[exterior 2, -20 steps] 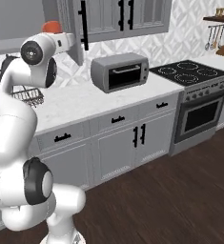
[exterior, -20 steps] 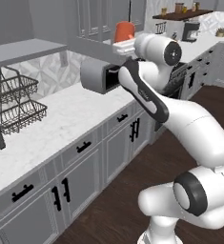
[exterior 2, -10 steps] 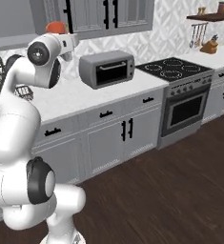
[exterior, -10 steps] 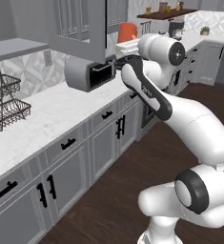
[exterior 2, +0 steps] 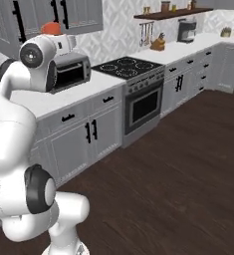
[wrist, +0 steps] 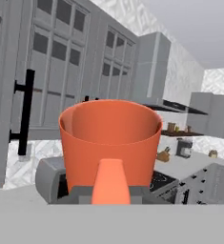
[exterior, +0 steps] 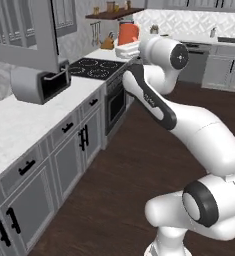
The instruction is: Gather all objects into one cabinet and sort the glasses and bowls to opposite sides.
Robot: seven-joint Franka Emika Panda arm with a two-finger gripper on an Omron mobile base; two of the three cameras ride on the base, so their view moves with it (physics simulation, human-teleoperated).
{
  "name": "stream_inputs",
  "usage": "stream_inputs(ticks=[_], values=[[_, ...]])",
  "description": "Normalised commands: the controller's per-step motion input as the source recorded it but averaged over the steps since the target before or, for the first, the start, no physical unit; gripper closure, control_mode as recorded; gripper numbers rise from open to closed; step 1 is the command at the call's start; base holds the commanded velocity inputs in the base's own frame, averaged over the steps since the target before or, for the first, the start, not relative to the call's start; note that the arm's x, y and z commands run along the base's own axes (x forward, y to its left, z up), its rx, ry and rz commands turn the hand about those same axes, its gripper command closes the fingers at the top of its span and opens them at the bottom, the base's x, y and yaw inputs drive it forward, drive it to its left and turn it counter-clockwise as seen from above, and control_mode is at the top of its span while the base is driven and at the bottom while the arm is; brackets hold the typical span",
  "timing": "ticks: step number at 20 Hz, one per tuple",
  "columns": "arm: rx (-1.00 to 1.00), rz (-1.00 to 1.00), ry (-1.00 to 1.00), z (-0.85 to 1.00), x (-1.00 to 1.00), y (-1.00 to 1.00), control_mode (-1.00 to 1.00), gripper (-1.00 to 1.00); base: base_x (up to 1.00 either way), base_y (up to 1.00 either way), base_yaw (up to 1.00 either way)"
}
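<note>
My gripper (wrist: 111, 191) is shut on the handle of a tall orange-red mug (wrist: 110, 138), one of the glasses. I hold it upright and high, above counter level. From the base, the mug (exterior: 128, 33) sits on top of the white hand in the left view, and its rim (exterior 2: 51, 27) peeks over the wrist in the right view. A dark brown open shelf board (exterior: 114, 14) (exterior 2: 171, 13) hangs on the tiled wall beyond the stove, far ahead of the mug. The bowls are out of view.
A grey toaster oven (exterior: 39, 85) (exterior 2: 71, 72) stands on the white counter (exterior: 14, 125). Past it are a black-topped stove (exterior: 94, 67) (exterior 2: 126, 66), a knife block (exterior 2: 158, 44) and a coffee machine (exterior 2: 186, 31). Grey wall cabinets (wrist: 61, 71) hang above. Dark wood floor (exterior 2: 178, 164) lies open.
The whole scene has slid across both base views, so the base has moved. The dish rack has gone out of frame; stove and brown shelf now show more fully. The mug stays gripped.
</note>
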Motion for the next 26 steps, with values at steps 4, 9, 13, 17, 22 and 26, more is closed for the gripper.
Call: stream_inputs(ticks=[4,9,13,17,22,26], values=[[0.00,0.00,0.00,0.00,0.00,0.00,1.00,1.00,0.15,-0.41,-0.60],[0.00,0.00,0.00,0.00,0.00,0.00,1.00,1.00,0.09,-0.45,-0.61],[0.00,0.00,0.00,0.00,0.00,0.00,1.00,1.00,0.01,-0.47,-0.62],[0.00,0.00,0.00,0.00,0.00,0.00,1.00,1.00,0.00,-0.42,-0.61],[0.00,0.00,0.00,0.00,0.00,0.00,1.00,1.00,0.00,-0.43,-0.62],[0.00,0.00,0.00,0.00,0.00,0.00,1.00,1.00,0.00,-0.47,-0.60]])
